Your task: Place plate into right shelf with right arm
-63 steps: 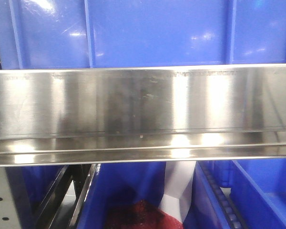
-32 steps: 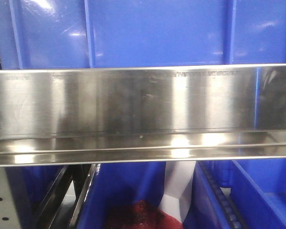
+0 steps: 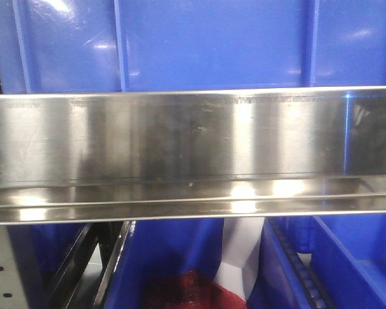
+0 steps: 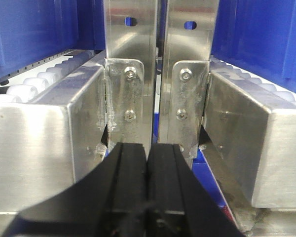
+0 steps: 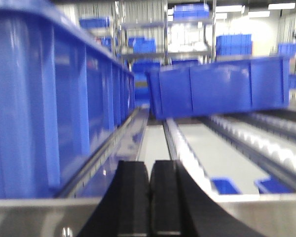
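Note:
The plate is out of view in every frame. The right shelf fills the front view: a wide brushed-steel beam [image 3: 193, 148] with blue bins [image 3: 206, 45] above and below it. My right gripper [image 5: 149, 170] is shut and empty, its black fingers pressed together, pointing along a roller lane of the shelf [image 5: 197, 148] beside a tall blue bin [image 5: 49, 98]. My left gripper [image 4: 147, 154] is shut and empty, close in front of two steel uprights [image 4: 158, 74] between two steel beams.
A perforated grey upright [image 3: 3, 270] stands at the lower left. A red mesh item [image 3: 186, 290] and a white object [image 3: 241, 257] lie in the lower bin. A tilted blue bin [image 5: 219, 86] sits farther down the roller lane. White rollers [image 4: 44, 81] flank the left gripper.
The front view is almost unchanged; only a dark reflection at the right end of the steel beam has shifted slightly.

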